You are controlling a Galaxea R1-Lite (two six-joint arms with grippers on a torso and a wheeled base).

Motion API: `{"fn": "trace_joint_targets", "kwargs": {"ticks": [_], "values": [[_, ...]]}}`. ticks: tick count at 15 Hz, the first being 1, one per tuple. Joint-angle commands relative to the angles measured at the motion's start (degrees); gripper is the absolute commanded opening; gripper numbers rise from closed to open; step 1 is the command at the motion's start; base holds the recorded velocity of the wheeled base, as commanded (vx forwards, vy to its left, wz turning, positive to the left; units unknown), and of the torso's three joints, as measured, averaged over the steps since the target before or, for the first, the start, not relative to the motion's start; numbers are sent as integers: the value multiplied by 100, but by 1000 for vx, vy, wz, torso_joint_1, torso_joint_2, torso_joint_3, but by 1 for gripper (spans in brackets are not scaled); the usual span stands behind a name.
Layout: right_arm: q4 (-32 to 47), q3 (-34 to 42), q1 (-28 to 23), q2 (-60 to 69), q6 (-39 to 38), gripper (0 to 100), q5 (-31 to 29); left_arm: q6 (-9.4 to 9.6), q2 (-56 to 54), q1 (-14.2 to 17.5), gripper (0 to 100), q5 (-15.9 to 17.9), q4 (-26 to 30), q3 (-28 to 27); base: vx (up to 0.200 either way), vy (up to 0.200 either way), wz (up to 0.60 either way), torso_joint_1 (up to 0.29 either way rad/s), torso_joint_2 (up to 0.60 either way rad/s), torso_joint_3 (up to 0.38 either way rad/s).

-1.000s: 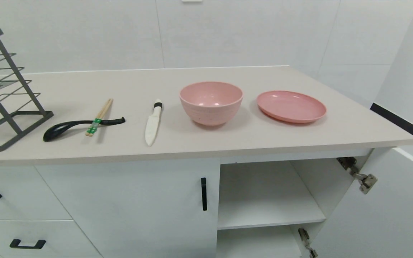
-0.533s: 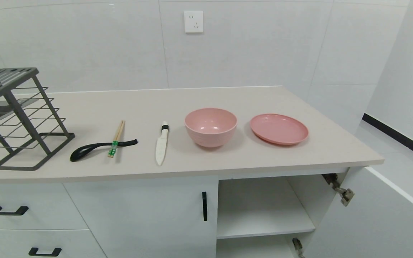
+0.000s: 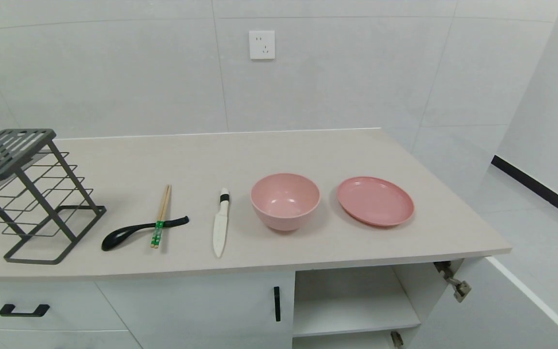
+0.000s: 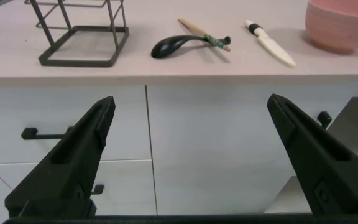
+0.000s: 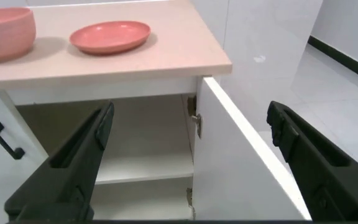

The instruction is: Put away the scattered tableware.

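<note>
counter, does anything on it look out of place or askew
The chopsticks lie crossed over the handle of the spoon instead of flat on the counter. Below the plate, the cabinet door stands wide open. Nothing looks spilled or broken.

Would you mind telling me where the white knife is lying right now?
In the head view the white knife lies flat on the countertop, between the chopsticks on the robot's left and the pink bowl on its right.
</note>
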State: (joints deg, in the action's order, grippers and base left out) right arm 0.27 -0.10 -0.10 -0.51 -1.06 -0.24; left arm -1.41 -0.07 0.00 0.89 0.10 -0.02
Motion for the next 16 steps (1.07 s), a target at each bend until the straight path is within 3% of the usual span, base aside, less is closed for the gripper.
{"fn": "trace_joint_targets", "kwargs": {"ticks": [1,16], "values": [[0,1,1,-10,1,100,-2,1,7,0,100,-1,-1,2,0,0,0,286,-535,-256],[8,1,1,-2,9,100,-20,18,7,0,100,8,-1,2,0,0,0,127,-236,-116]]}}
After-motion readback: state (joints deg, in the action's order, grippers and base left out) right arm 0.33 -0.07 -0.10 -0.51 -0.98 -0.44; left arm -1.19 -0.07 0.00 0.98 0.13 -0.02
